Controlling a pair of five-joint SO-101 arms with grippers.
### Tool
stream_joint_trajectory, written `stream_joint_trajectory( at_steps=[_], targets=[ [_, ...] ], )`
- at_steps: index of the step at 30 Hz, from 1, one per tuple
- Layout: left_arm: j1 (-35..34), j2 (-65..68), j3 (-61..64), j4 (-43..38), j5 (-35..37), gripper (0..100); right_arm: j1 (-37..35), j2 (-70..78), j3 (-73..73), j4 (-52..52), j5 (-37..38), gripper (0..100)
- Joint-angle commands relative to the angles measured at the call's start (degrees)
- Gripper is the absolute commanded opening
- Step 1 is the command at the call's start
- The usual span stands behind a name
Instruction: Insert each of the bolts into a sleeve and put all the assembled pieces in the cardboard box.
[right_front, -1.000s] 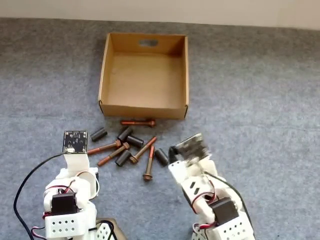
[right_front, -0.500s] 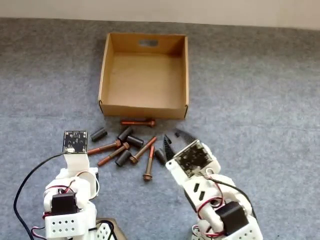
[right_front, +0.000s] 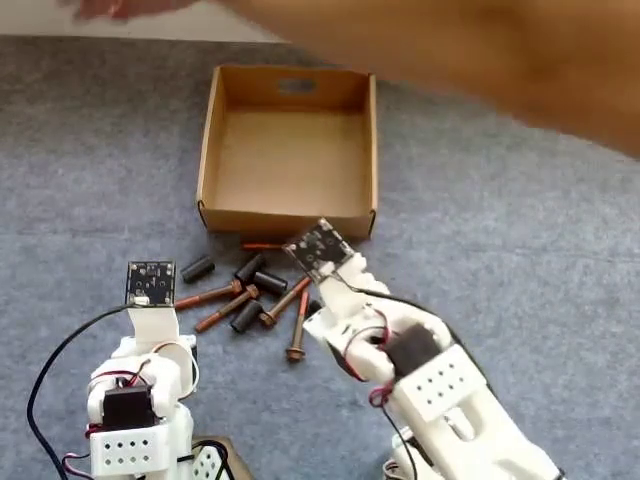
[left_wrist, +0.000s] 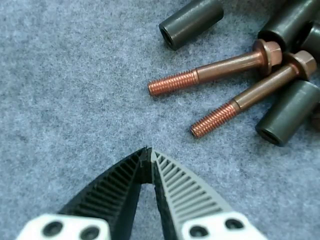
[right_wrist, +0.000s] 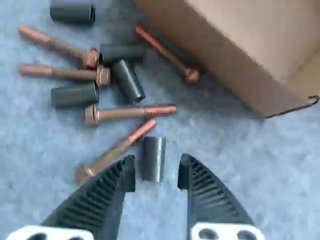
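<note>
Starting on the left, the left gripper (left_wrist: 150, 159) sits parked low over the grey carpet (right_front: 80, 180) with its two fingers pressed together on nothing, same spot as a second ago, tips just short of the threaded ends of two copper bolts (left_wrist: 215, 67). Moving right you hit the pile: five bolts and five dark sleeves (right_front: 197, 267) lying loose just in front of the cardboard box (right_front: 207, 150), none mated yet, and the box has nothing in it. None of the pieces have budged. The real news is on the right: the right arm (right_front: 420, 370) was hanging back a second ago, then spread its fingers, and now it's swung forward over the right end of the pile. From its wrist cam the right gripper (right_wrist: 156, 167) is part open and still above one lone sleeve (right_wrist: 152, 157) lying flat on the carpet, no squeeze on it yet as far as I can tell, with a bolt (right_wrist: 117, 148) lying right next to it. So my read is we're at the very first pick, sleeve first, closing down on it comes next, and all five assemblies are still to do.
</note>
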Motion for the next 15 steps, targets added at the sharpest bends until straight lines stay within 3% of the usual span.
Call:
stream_joint_trajectory(
  at_steps=[1, 15],
  targets=[
    [-0.31, 0.04, 1.01, 0.09, -0.18, 1, -0.22, 5.05, -2.95, -0.22, -0.79, 15.1],
    [-0.31, 0.04, 1.01, 0.09, -0.18, 1, -6.11, 22.20, -4.00, -7.78, -0.70, 15.1]
  ],
)
